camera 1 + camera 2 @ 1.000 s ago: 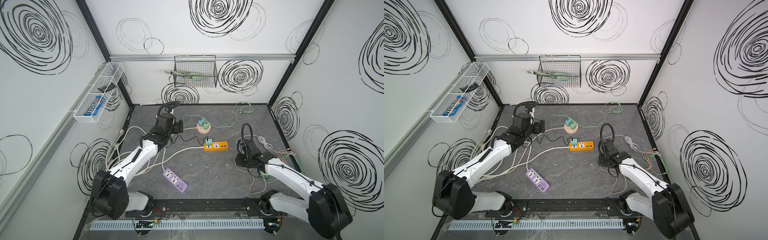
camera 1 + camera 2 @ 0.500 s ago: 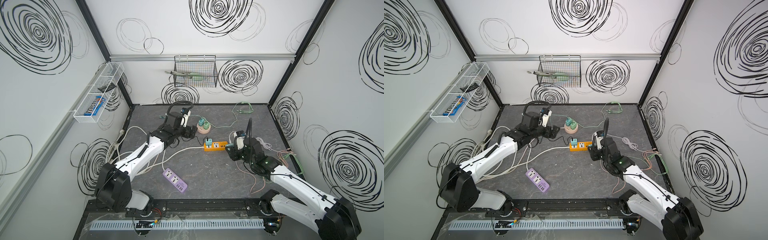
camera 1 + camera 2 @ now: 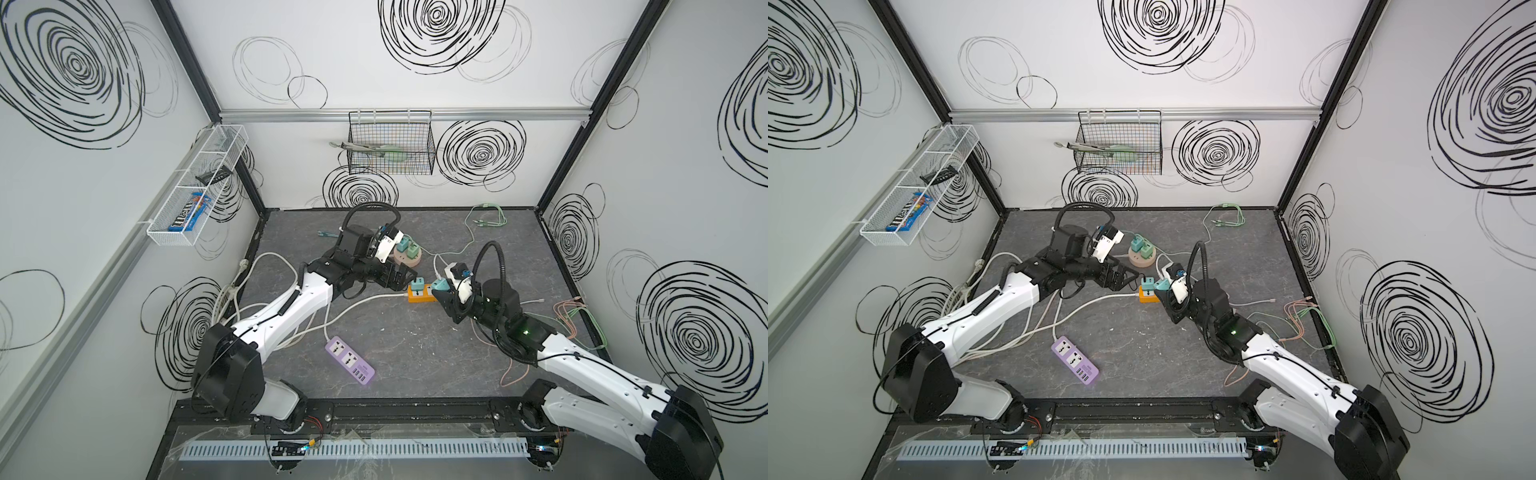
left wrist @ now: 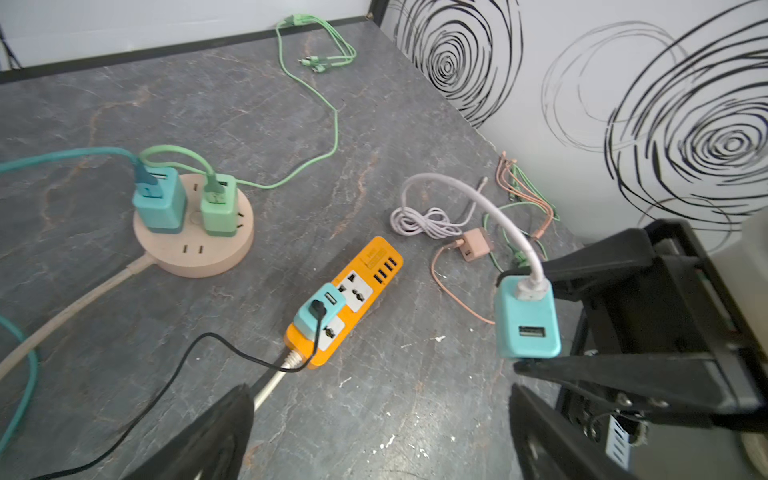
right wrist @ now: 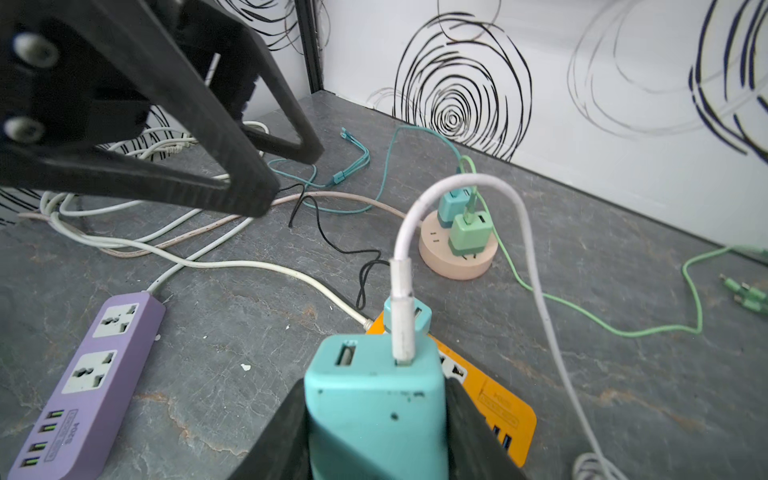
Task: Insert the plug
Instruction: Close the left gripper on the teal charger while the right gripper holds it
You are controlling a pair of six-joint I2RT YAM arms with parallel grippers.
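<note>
Lettering "m&m's" on packet (image 3: 188, 213) in wire basket (image 3: 169, 240)

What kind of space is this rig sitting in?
Probably a walled robot test cell, not a real room: white panel walls with black swirls, two arms mounted on a front base rail, and a stone-look floor strewn with an orange power strip, purple power strip and cables.
</note>
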